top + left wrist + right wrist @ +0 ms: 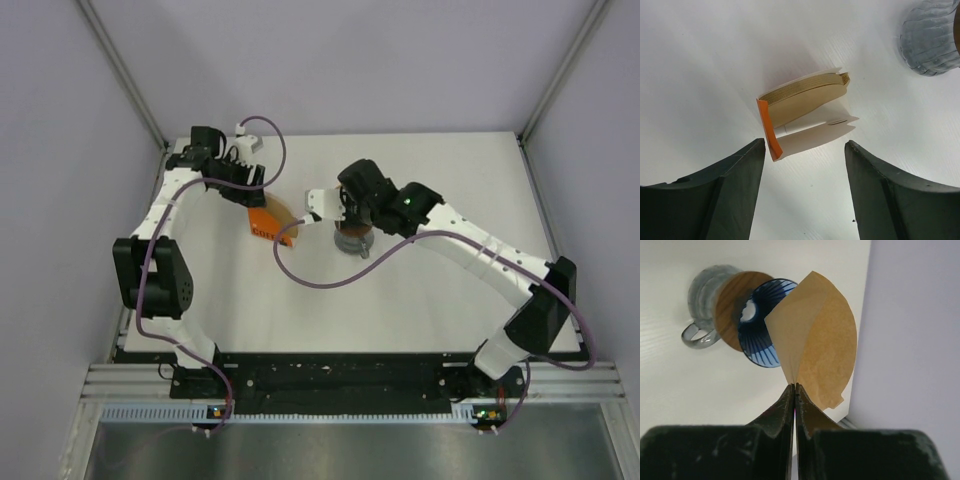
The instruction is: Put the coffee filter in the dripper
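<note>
My left arm runs up the 9 o'clock edge of the table [450, 180], bends at 11 o'clock and points its left tool [805, 150] toward 4 o'clock. The tool's fingers are spread and hold nothing, and the orange pack [769, 130] stands upright just beyond their tips with its tan sheets stacked inside. My right arm reaches from 5 o'clock to the table's middle. There the right tool [794, 387] is pressed together, pinching the coffee filter [817, 340] by its bottom corner. The filter is a tan paper cone, partly opened, rising toward 1 o'clock from the tips. It is held in the air, not seated. At its 10 o'clock, the dripper [762, 342], a ribbed dark cone with a wood-coloured collar, sits on the clear grey cup [702, 295]. I cannot tell whether paper and rim touch.
</note>
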